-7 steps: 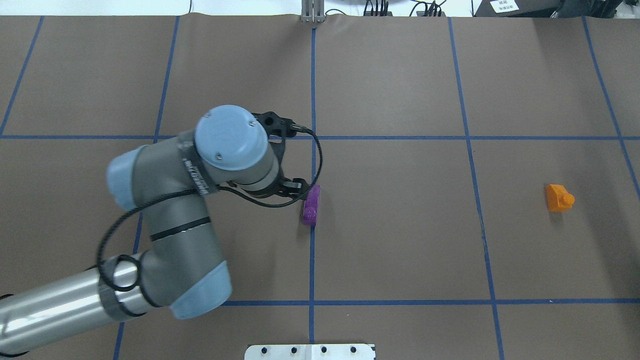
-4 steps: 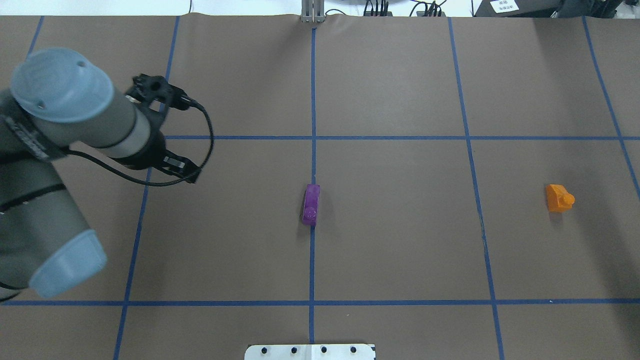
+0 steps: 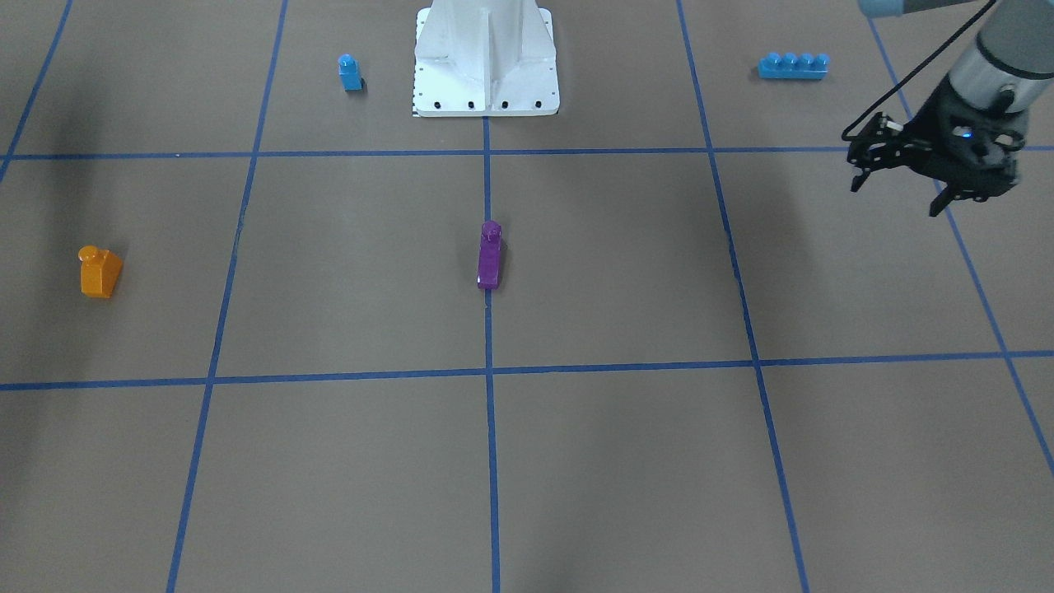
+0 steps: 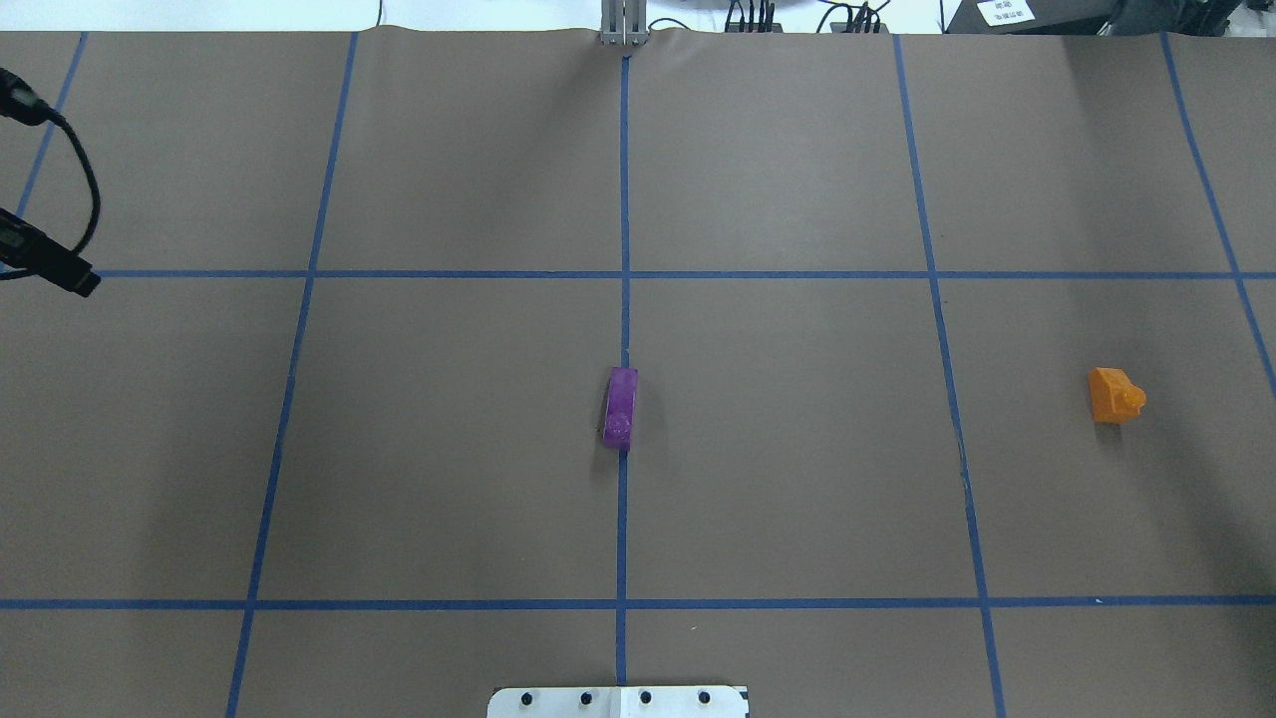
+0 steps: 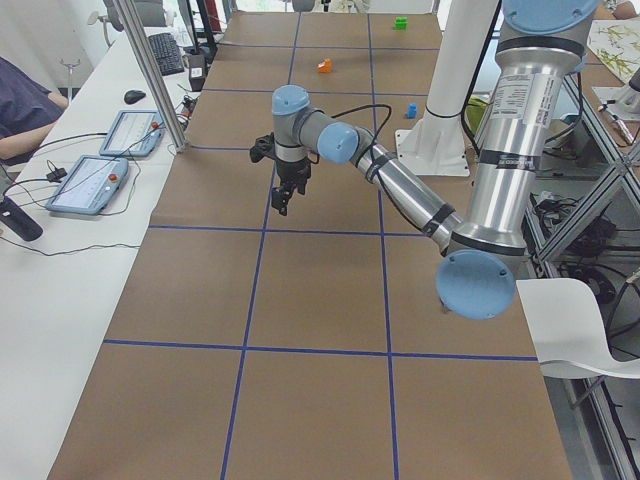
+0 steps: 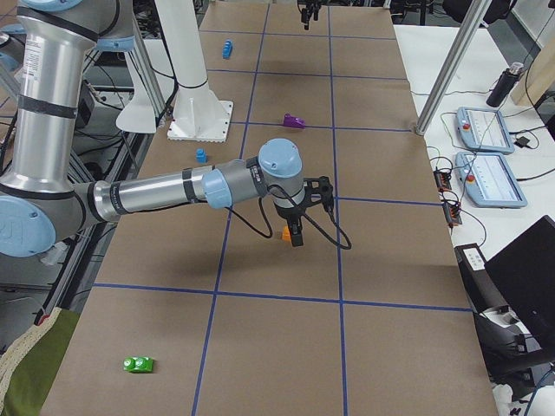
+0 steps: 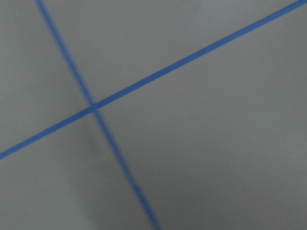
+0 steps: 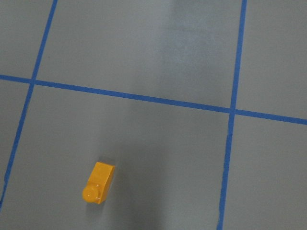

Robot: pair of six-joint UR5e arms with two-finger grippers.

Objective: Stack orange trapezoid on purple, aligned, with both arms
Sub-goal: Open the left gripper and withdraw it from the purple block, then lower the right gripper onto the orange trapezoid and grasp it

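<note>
Likely light, rigid, slick: orange trapezoid (image 3: 100, 272); pinch flat parallel sides, not slope. Empty left pincer (image 3: 895, 200) spread wide; right pincer (image 6: 295, 232) opening: cannot tell.

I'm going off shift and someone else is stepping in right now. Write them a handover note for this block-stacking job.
Left gripper: jaws open and empty, off at the robot's left side of the table, far from both blocks.
Right gripper: seen only from the side, so I can't tell whether it is open or shut. It hangs near the orange block, which sits on the table with nothing gripping it.
Purple block: alone on the centre blue line.
Done: nothing stacked; the blocks are far apart.
Left: grasp the orange block, carry it over and set it aligned on the purple one.
</note>
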